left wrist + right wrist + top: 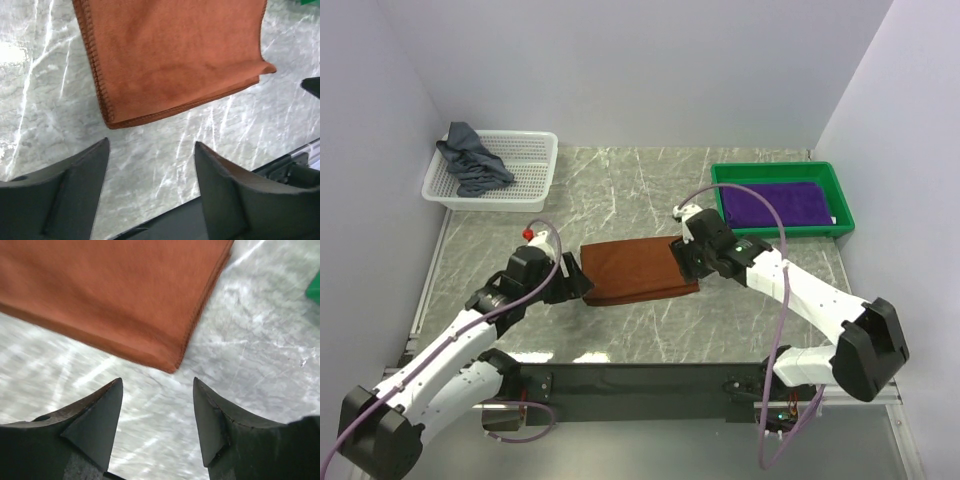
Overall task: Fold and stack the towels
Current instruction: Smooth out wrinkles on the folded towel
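A rust-brown towel lies folded flat on the marble table between my two arms; it fills the top of the left wrist view and of the right wrist view. My left gripper is open just off its left end, nothing between the fingers. At the towel's right end my right gripper is open too, jaws empty over bare marble. A purple towel lies folded in the green tray. A grey-blue towel hangs crumpled over the white basket.
The basket stands at the back left and the tray at the back right, both near the walls. The dark front rail carrying the arm bases runs along the near table edge.
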Controlling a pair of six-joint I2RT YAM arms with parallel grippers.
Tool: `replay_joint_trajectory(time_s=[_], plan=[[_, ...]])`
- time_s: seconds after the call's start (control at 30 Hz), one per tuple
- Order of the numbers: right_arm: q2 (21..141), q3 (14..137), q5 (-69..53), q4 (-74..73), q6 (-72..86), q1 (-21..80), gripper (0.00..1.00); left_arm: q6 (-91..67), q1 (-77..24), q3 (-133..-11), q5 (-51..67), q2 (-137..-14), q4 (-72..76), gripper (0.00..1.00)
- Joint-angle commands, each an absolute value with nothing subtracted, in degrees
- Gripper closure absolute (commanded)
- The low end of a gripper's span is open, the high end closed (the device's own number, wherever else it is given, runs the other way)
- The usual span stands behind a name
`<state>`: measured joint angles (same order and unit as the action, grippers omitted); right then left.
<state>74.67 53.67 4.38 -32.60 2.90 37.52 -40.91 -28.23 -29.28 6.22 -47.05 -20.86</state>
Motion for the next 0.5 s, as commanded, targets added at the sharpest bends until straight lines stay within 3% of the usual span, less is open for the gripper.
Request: replay_joint_trajectory(time_s=[0.0,0.1,0.3,0.47], plan=[[72.51,56.34,3.08,-28.49,12.01,37.09,0.38,-42.8,-28.48,-33.38,6.5,-48.07,-19.43,0.29],[73.91,56.43,3.42,-22.69,18.42,35.86,0.5,-42.45,-28.65,-38.48,7.72,-53.95,-16.71,0.38],[77.51,52.04,4.49,-11.18,28.46,33.05,0.5,-42.19,-29.88,-42.63,7.21,-66.34,-9.15,0.52],[79.01,42.38,0.71,-2.56,33.39,29.8,0.47,-42.54,-30.5,-38.16,6.86,-73.73,-4.67,0.57]])
